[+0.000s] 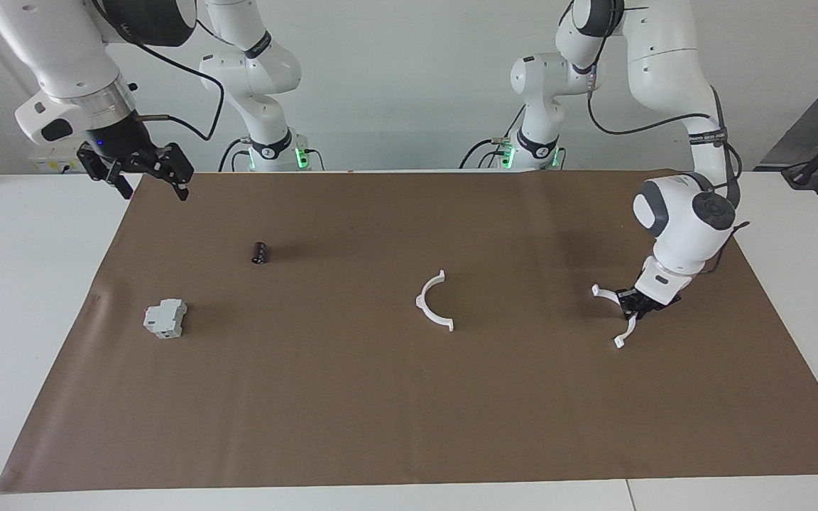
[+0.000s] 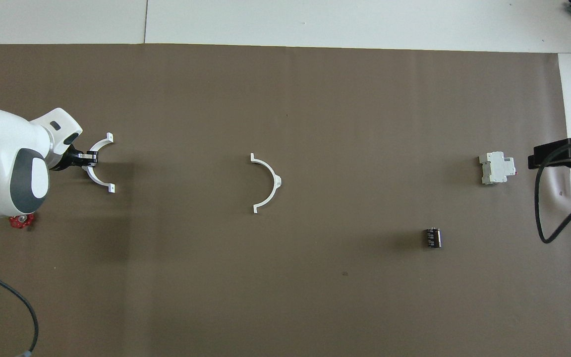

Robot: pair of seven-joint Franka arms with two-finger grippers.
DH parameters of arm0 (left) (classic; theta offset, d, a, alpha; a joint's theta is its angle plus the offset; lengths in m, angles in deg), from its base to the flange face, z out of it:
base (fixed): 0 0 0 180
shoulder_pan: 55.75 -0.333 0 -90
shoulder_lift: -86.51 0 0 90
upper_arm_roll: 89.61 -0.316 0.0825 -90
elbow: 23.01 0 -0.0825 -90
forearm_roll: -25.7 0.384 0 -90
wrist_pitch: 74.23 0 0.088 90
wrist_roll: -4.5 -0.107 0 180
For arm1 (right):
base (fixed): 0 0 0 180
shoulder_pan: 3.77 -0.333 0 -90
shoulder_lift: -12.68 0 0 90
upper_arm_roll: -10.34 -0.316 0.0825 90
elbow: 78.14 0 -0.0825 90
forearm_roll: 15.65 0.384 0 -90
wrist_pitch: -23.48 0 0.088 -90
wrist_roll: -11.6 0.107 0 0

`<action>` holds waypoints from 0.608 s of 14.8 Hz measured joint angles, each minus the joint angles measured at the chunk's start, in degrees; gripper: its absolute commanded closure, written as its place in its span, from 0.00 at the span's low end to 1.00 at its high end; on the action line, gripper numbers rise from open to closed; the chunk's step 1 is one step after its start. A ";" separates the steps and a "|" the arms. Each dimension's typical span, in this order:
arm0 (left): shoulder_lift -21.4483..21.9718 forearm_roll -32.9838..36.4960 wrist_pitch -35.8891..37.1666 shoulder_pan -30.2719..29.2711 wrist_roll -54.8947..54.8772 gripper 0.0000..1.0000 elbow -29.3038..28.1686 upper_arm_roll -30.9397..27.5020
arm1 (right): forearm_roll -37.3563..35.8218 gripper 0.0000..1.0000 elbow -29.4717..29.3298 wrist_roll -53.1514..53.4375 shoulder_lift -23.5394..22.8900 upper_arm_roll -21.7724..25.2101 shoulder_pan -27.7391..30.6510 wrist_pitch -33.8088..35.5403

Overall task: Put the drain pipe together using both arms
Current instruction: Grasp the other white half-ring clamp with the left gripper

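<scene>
One white half-ring of the drain pipe (image 1: 432, 303) lies flat near the middle of the brown mat; it also shows in the overhead view (image 2: 268, 182). The other half-ring (image 1: 625, 331) is at the left arm's end of the mat, gripped at its middle by my left gripper (image 1: 634, 302), which is low over the mat. In the overhead view this gripper (image 2: 85, 158) holds the arc (image 2: 99, 144) with the arc's open side facing the other half-ring. My right gripper (image 1: 140, 169) is open and empty, raised over the mat's edge at the right arm's end; it shows in the overhead view (image 2: 565, 154).
A grey-white boxy block (image 1: 165, 318) and a small black cylinder (image 1: 260, 252) lie on the mat (image 1: 380, 411) toward the right arm's end. They also show in the overhead view, the block (image 2: 497, 168) and the cylinder (image 2: 432, 237).
</scene>
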 measured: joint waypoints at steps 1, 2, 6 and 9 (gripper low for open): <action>0.50 -0.11 1.29 0.00 -0.03 1.00 0.15 0.00 | 0.00 0.00 0.01 -0.41 0.00 0.01 0.02 -0.01; 1.34 -0.40 3.46 0.00 -0.04 1.00 0.56 0.00 | 0.00 0.00 0.02 -0.96 0.00 0.05 0.06 -0.01; 7.27 -1.04 16.53 0.09 -0.03 1.00 4.29 0.21 | 0.00 0.00 0.09 -1.20 0.00 0.23 0.12 0.01; 12.51 -1.16 25.72 0.09 0.07 1.00 6.76 0.22 | 0.00 0.00 0.11 -1.23 0.00 0.09 0.00 0.02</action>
